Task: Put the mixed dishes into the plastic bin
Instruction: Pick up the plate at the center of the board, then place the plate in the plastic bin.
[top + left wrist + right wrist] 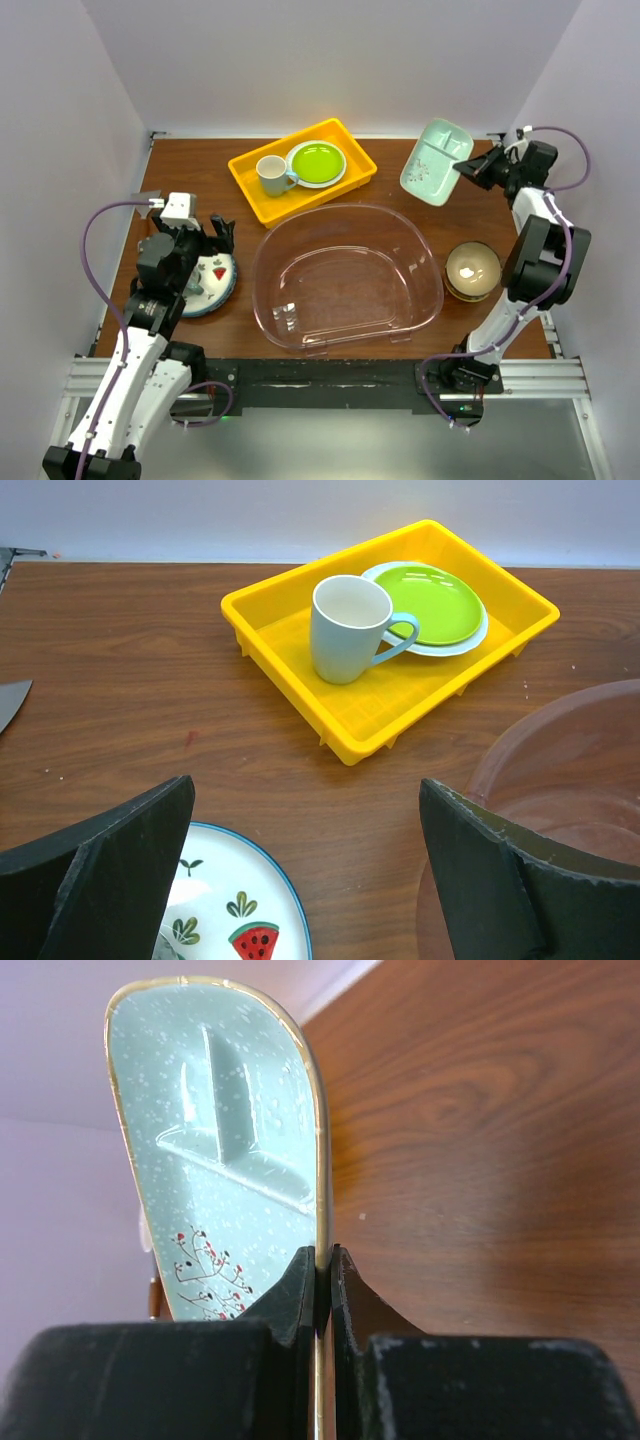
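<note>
Right gripper [322,1260]: clenching on the gold-edged rim of the mint-green tray [230,1140]; edge-on pinch, only a sliver of rim sitting between the jaws.
Left gripper [305,815]: hanging wide open, holding nothing, hovering over the white plate [230,920] with the watermelon print.
Tray position: tilting up at the far right of the desk [190,180], well apart from the plastic bin [350,285]. Can't tell if its far end is touching the wood.
Step in hand: you're looking to carry the tray across to the bin, I reckon.
Doing it well: a thin pinch on a slick rim is likely wanting to pivot, so be moving slowly. Be clearing the bin wall before lowering, and be letting go low over the bin floor.
Watch: your right arm is sitting close to the tan bowl [472,270].
Tray build: speckled glossy glaze, rounded rectangle, raised dividers, small branch motif.
Bin build: clear, faintly pink plastic, rounded, low walls, nothing lying in it yet.
Desk surface: dark wood grain, smooth.
</note>
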{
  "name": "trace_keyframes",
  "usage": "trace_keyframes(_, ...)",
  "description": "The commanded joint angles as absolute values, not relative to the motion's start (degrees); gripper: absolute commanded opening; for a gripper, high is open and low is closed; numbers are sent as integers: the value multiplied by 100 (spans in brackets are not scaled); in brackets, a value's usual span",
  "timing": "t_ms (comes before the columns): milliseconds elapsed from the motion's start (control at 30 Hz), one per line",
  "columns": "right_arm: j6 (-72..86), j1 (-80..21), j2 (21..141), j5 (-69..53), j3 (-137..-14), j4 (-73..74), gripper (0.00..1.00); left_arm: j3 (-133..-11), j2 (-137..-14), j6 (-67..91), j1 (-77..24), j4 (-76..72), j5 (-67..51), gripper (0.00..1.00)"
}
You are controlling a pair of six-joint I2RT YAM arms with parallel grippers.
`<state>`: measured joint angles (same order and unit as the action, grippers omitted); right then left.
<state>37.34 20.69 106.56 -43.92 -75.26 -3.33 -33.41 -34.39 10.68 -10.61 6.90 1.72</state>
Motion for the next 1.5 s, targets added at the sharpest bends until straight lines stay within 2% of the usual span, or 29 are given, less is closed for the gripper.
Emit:
trace_keyframes(0, 4280, 2074, 10038, -5185, -7761, -1125, 0, -3437, -3393, 923, -1020, 413, 114, 100)
trace_keyframes(267, 4333, 1987, 9546, -5704, -7664, -1090, 0, -3437, -3357, 923, -1020, 404, 70, 100)
trace_keyframes(433, 3930, 1767, 9247, -5950, -7795, -573, 0, -3437, -3340, 923, -1020, 404, 53, 100)
trace_keyframes(767, 1979, 845, 8491, -6003, -8226, 1361, 0, -3437, -3331, 932, -1020, 413, 53, 100)
trace_keyframes(1067, 617, -130, 8279, -6021, -8516, 2811, 0, -3437, -3331, 932, -1020, 413, 53, 100)
trace_keyframes(1467, -1466, -1544, 8253, -5065, -8807, 4350, 0, -3437, -3340, 932, -1020, 413, 53, 100)
